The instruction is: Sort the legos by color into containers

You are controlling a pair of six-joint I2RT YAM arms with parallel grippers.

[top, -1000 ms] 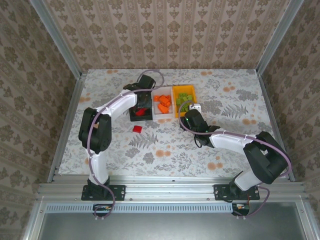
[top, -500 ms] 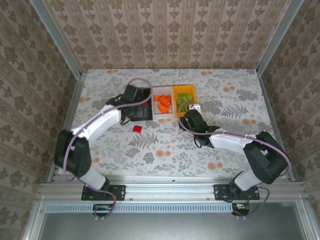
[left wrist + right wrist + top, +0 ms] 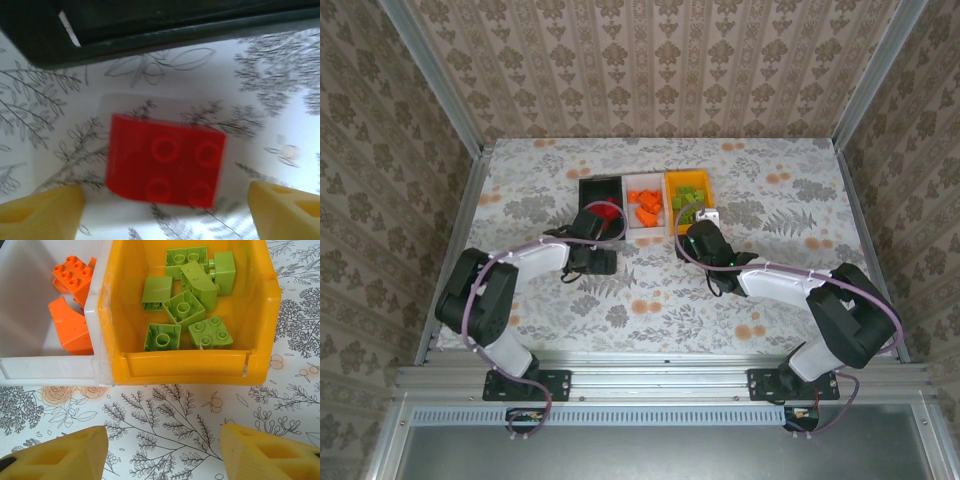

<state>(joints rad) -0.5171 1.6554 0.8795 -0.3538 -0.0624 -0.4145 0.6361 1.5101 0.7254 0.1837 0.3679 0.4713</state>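
Note:
A red lego (image 3: 165,167) with four studs lies flat on the flowered table, just in front of the black container (image 3: 175,25). My left gripper (image 3: 165,214) hangs low over it, open, one yellow fingertip (image 3: 45,212) on either side and neither touching it. From above, the left gripper (image 3: 592,257) sits just before the black container (image 3: 590,190), which holds red legos (image 3: 606,211). The white container (image 3: 45,367) holds orange legos (image 3: 75,277). Several green legos (image 3: 182,307) lie in the orange-yellow container (image 3: 187,365). My right gripper (image 3: 164,445) stands open over bare table before it.
The three containers stand side by side at the table's back middle, white (image 3: 645,227) and orange-yellow (image 3: 670,205) beside the black one. Both arms reach in from the near edge, the right gripper (image 3: 693,243) close to the orange-yellow container's front wall. Metal rails border the table.
My left gripper has opened over the black container, pulled back toward me, and come down over the loose red lego on the table. The right arm has barely moved.

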